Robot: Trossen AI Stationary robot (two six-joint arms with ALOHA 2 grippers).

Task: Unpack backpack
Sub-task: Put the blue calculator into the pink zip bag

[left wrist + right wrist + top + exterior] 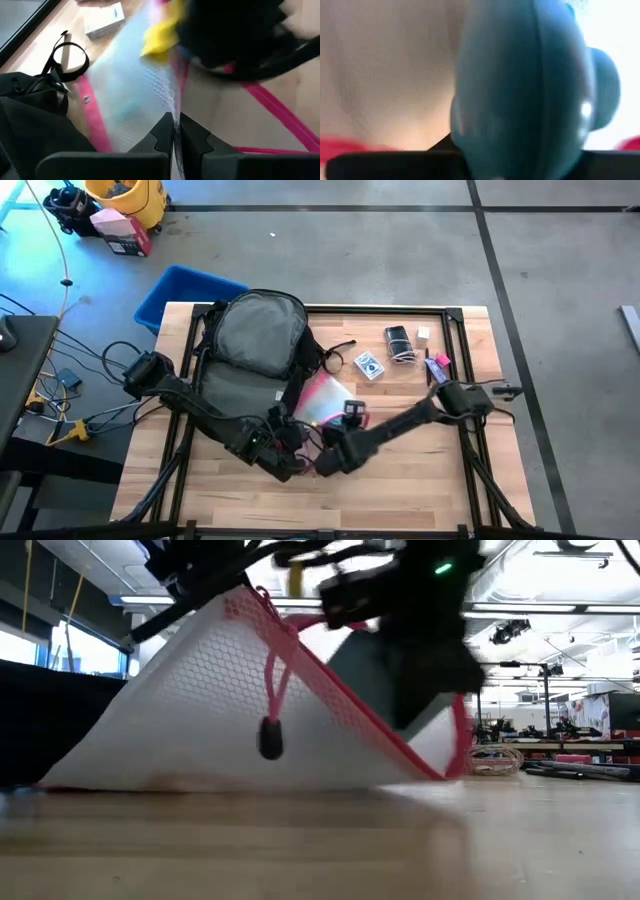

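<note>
Left gripper point(176, 131) pinches the pouch point(135, 85) mesh (pink-edged) — unclear from above.

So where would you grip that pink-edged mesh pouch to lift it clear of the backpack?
Probably its raised top edge, from above. The pouch stands like a tent on the table, so its pink-trimmed ridge is the one thin fold jaws can close across. The left gripper already pinches the mesh there, beside the backpack.
</note>
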